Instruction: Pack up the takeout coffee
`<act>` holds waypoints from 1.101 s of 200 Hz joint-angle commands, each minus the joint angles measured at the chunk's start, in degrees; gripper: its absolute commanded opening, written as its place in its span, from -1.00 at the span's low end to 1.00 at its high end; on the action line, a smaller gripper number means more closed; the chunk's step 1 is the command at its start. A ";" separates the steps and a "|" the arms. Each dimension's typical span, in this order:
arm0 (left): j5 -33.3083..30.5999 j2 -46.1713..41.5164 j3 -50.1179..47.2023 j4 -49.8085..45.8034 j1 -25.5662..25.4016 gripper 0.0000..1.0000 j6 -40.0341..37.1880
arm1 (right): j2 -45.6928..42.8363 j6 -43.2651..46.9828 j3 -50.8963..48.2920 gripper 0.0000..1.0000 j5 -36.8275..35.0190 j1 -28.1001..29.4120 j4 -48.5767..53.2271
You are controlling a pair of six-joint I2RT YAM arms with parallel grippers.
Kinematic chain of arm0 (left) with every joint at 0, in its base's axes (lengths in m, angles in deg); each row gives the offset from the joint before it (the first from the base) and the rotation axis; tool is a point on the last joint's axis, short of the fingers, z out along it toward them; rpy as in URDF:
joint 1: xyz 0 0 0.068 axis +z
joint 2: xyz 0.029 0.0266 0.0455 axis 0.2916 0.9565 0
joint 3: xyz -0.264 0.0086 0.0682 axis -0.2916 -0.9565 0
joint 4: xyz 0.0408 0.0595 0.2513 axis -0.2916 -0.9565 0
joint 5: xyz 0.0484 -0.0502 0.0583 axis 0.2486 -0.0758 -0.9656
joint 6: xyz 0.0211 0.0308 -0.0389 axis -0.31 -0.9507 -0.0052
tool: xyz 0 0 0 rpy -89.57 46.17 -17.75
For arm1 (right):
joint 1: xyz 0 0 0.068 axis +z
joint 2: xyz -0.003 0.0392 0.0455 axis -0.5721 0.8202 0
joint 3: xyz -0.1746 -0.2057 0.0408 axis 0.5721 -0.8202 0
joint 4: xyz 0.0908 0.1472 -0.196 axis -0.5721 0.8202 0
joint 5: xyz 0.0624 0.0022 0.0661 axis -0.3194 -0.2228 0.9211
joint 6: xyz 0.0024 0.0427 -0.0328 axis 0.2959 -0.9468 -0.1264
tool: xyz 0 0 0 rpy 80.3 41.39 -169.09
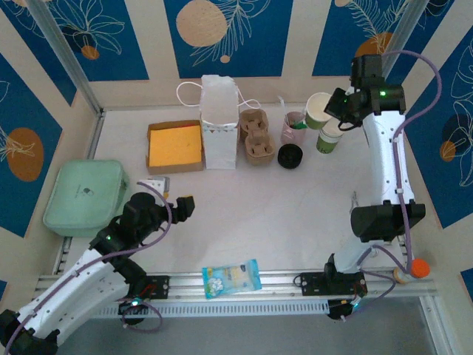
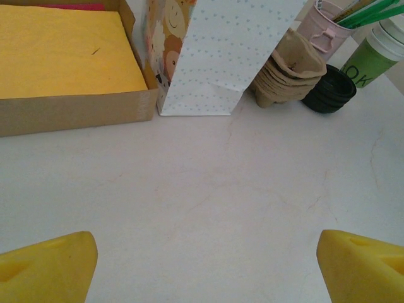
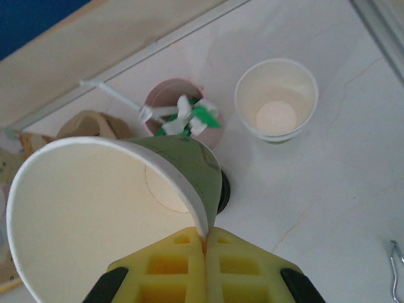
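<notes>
Right of the brown pulp cup carrier, held clear of the table: small green-sided, white-rimmed paper cup, looks empty. The right gripper is pinched closed on its wall at the rim. Light, thin, crushes easily; the rolled rim is probably the stiffest hold. Well left of the carrier, the left gripper hangs wide open, empty.

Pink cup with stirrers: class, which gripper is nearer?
Right. The right gripper, shut on a paper cup, hovers beside the pink cup; the left gripper is far off, front-left.
</notes>
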 commanded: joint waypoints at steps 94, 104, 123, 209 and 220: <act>3.47 1.01 -0.05 3.25 -0.49 0.78 3.88 | -9.74 1.88 -15.84 -1.00 1.91 9.57 -4.06; 3.72 1.19 -0.03 3.52 -0.49 0.78 4.04 | -10.06 1.91 -17.41 -1.00 2.52 10.18 -4.37; 4.82 1.21 -0.44 4.85 -0.49 0.77 4.37 | -10.89 1.75 -20.86 -1.00 3.61 11.40 -5.32; 6.25 2.43 -1.97 9.05 -0.67 0.77 6.78 | -11.58 1.76 -33.10 -1.00 6.23 18.79 -10.67; 6.33 2.97 -1.97 9.39 -0.72 0.77 6.90 | -10.94 1.66 -33.84 -1.00 6.45 19.75 -10.89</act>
